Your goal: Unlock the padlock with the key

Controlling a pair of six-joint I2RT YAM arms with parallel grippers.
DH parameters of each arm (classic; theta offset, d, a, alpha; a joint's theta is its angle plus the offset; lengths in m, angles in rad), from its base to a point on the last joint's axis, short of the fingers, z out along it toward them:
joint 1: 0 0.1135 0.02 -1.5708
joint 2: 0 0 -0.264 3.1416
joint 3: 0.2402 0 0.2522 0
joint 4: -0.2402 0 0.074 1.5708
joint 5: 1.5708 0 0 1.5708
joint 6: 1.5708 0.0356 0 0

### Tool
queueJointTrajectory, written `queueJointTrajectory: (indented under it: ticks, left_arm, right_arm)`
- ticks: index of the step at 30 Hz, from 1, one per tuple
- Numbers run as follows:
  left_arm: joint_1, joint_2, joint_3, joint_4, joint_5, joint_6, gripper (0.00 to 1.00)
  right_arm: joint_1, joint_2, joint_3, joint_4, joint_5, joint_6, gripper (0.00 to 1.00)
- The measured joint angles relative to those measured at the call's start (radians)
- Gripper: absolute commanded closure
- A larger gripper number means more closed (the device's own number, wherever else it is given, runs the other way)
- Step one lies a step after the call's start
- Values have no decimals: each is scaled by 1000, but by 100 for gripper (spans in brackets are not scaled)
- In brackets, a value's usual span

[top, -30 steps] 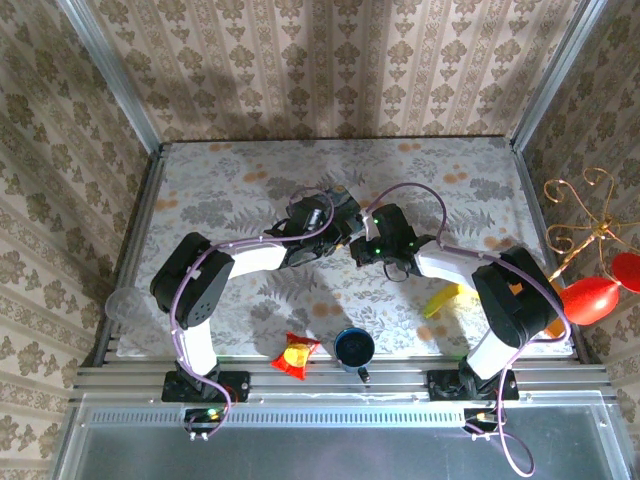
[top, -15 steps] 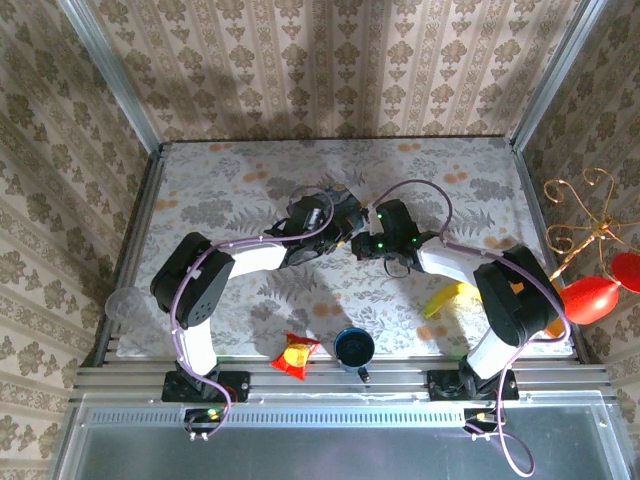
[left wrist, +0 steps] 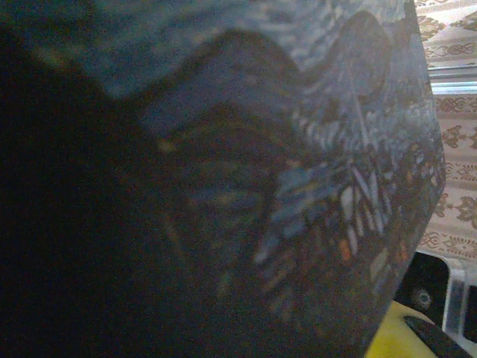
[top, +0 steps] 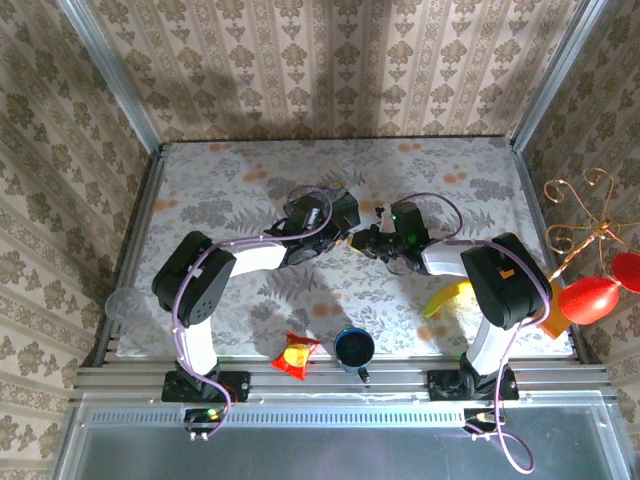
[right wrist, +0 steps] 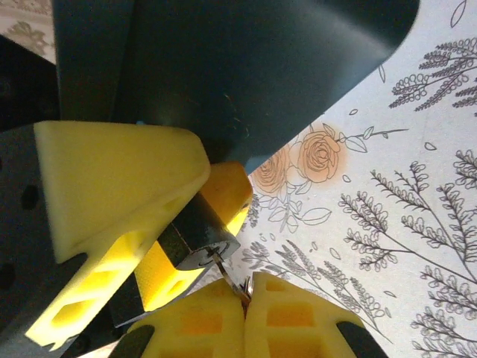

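In the right wrist view the tiny dark padlock (right wrist: 195, 237) sits clamped between the left gripper's yellow fingers (right wrist: 112, 186), keyhole face toward me. The thin silvery key (right wrist: 227, 270) runs from that keyhole down into my right gripper (right wrist: 244, 298), whose yellow fingers are shut on its head. In the top view the left gripper (top: 346, 238) and right gripper (top: 366, 244) meet tip to tip at the table's middle. The padlock's shackle is hidden. The blue painted tin (left wrist: 298, 164) is pressed up against the left wrist camera and looms above the padlock (right wrist: 246, 67).
Near the front edge lie a red and yellow snack packet (top: 296, 354) and a dark blue cup (top: 353, 347). A yellow banana (top: 447, 298) lies beside the right arm. A clear plastic cup (top: 122, 305) stands at the table's left edge. The floral table cloth (top: 220, 180) is bare at the back.
The right wrist has swung to the right and slightly back while its fingers stay at the padlock. The left arm has held still.
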Motion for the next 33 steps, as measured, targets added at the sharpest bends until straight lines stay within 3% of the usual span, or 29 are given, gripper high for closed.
queueJointTrajectory:
  ticks: [12, 33]
  left_arm:
    - [6, 0, -18, 33, -23, -2, 100]
    - [11, 0, -44, 39, -38, -11, 100]
  right_arm:
    - [-39, 106, -26, 251, -143, 273, 100]
    - [-63, 248, -18, 473, -278, 502, 100]
